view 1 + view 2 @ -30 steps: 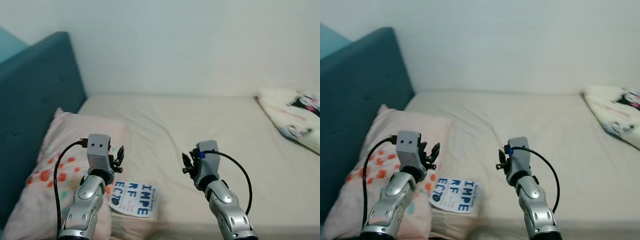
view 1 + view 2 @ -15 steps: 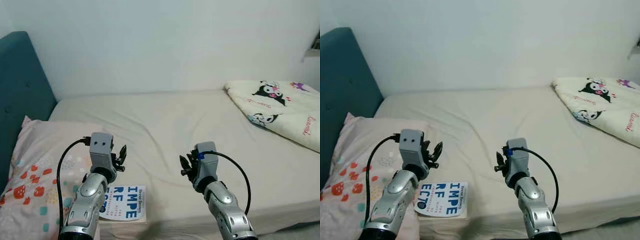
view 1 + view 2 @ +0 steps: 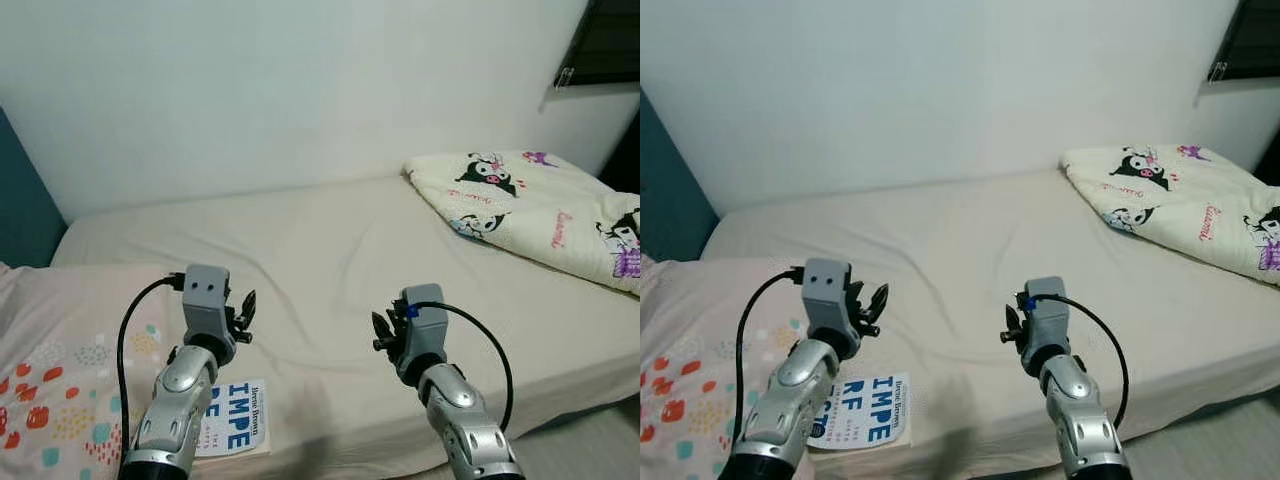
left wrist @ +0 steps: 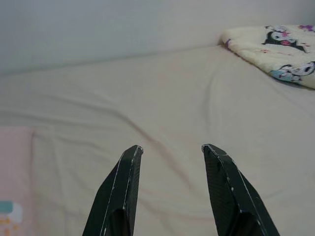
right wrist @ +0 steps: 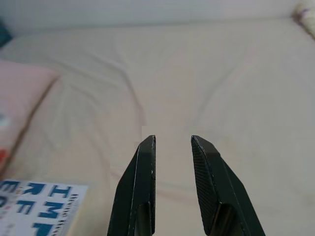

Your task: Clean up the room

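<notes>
In the left eye view the robot faces a bed [image 3: 330,240] with a cream sheet; both hands are raised over its near edge and carry nothing. The left hand [image 3: 243,315] sits at about 8 o'clock, the right hand [image 3: 380,333] at about 5 o'clock. A book [image 3: 237,428] with blue lettering lies flat at 7 o'clock on the bed's near edge, just beside a patterned pillow [image 3: 60,370] at 9 o'clock and partly hidden by the left arm. A folded cartoon-print blanket [image 3: 520,200] rests at 2 o'clock, well apart from both hands. The right eye view shows the same layout. In the left wrist view the left hand's fingers [image 4: 123,191] are spread apart, released, over bare sheet, the blanket far ahead. In the right wrist view the right hand's fingers [image 5: 142,182] stand parted too, with the book's corner near them. This looks like the survey step, no item yet chosen. The book seems the likeliest clutter, so the next move calls for lowering a hand to its edge.
</notes>
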{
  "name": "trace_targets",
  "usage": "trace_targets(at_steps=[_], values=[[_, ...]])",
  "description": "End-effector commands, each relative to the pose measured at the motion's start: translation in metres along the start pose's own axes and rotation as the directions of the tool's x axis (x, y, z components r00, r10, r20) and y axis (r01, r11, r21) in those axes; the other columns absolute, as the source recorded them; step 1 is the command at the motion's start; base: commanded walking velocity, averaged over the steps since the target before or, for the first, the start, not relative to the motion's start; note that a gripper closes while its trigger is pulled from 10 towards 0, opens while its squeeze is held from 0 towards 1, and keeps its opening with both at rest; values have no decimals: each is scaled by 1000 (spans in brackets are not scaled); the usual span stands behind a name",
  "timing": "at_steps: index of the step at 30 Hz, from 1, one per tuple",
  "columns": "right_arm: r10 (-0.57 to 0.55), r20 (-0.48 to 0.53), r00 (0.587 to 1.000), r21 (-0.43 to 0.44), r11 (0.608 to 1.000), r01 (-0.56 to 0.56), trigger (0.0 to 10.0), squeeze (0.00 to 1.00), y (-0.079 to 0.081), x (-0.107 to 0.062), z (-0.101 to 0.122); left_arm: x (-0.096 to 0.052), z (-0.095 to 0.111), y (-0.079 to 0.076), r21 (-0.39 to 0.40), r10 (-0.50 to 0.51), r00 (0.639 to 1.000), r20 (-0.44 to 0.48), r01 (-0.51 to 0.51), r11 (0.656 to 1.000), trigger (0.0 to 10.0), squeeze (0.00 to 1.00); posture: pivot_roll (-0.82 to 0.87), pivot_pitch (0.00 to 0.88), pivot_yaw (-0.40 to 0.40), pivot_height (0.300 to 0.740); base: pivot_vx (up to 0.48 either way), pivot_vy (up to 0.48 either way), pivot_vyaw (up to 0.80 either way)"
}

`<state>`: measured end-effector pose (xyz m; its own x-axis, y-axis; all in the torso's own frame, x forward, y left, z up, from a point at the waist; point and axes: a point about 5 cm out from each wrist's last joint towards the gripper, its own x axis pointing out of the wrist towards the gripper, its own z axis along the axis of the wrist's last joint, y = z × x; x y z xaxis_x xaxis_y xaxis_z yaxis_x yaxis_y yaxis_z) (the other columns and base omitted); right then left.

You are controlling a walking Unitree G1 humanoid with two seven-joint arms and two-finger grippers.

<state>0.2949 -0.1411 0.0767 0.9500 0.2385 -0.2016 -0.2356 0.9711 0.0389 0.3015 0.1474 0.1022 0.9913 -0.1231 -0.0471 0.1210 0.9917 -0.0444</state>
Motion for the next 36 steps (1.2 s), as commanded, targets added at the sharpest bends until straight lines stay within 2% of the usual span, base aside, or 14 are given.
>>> trace_targets(at_steps=[1,10,36], values=[[-22,39,999,15,1000,21,10000,0,-3,0,7,-1,-3,0,0,2,1000,-13,-2,1000,10000,0,-14,0,-23,740,0,0,0],[-45,49,998,28,999,44,10000,0,-7,-2,8,-2,-2,-2,10,-5,1000,-13,5,1000,10000,0,-14,0,-21,740,0,-70,0],[-53,43,998,56,997,51,10000,0,-7,-5,6,-4,-3,-7,2,-17,1000,-25,17,1000,10000,0,-15,0,-13,740,0,-479,0]])
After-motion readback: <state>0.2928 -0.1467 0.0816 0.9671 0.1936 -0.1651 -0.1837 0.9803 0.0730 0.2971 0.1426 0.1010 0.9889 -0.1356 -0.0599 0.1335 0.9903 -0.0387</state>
